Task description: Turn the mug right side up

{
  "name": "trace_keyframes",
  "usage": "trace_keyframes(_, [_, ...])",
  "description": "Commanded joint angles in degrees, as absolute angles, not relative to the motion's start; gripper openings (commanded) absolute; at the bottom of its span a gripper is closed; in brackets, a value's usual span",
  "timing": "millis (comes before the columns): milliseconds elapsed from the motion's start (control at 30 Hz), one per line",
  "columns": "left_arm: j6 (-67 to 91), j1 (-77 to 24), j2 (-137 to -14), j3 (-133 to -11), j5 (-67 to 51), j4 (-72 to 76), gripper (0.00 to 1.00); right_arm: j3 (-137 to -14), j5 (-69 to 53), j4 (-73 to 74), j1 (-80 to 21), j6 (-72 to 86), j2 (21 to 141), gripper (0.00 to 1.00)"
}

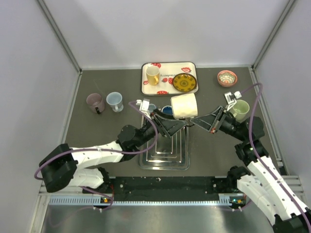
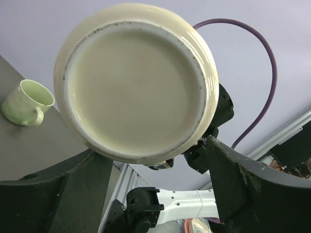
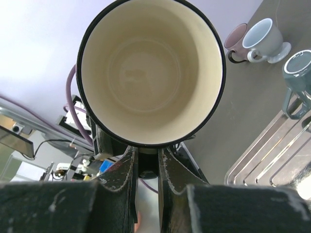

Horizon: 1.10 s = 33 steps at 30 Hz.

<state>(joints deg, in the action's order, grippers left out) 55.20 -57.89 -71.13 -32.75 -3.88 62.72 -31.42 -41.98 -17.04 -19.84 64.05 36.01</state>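
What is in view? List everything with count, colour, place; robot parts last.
cream mug: 1, cream, aloft at centre, sideways
tray: 1, white with red print, back centre
yellow mug: 1, yellow, on the tray
plate: 1, yellow and dark, on the tray
bowl: 1, pink patterned, back right
green mug: 1, pale green, right side
mauve mug: 1, mauve, left
pale blue cup: 1, light blue, beside the mauve mug
blue-grey mug: 1, blue-grey, by the rack's far end
metal rack: 1, silver, centre front
left claw: 1, black, at the cream mug's base
right claw: 1, black, at its open end
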Motion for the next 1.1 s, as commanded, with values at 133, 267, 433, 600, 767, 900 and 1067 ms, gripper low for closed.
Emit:
trace_keyframes(133, [58.5,-57.7,-73.9,-37.0,-9.2,72.0,0.65,-33.0,-43.3,-21.2,-20.7,61.4,34.6,0.0])
trace_keyframes(267, [59.9,-57.3,-74.7,-37.0,-9.8,75.4,0.51,-33.1,-43.7,-19.8,-20.6,59.8,34.5,0.0])
trace_keyframes(433, [63.1,-56.8,-75.2,-37.0,-9.8,77.9,0.42,-32.9,-43.7,-17.5,-20.7,57.6,33.9,0.0])
trace_keyframes(600, [65.3,-56.6,-75.3,-36.7,-9.2,80.1,0.33,-33.0,-43.4,-14.5,-20.6,54.7,33.1,0.0])
trace_keyframes(767, [66.6,-56.6,-75.9,-37.0,-9.6,82.1,0.2,-32.9,-43.3,-11.6,-20.7,51.6,32.4,0.0])
trace_keyframes(900, [67.7,-56.6,-76.7,-37.4,-9.9,83.1,0.28,-33.0,-43.2,-9.5,-20.9,49.7,31.9,0.0])
trace_keyframes(1067, [68.0,-56.6,-77.3,-37.6,-9.8,83.4,0.45,-33.0,-43.2,-8.7,-21.0,48.8,31.3,0.0])
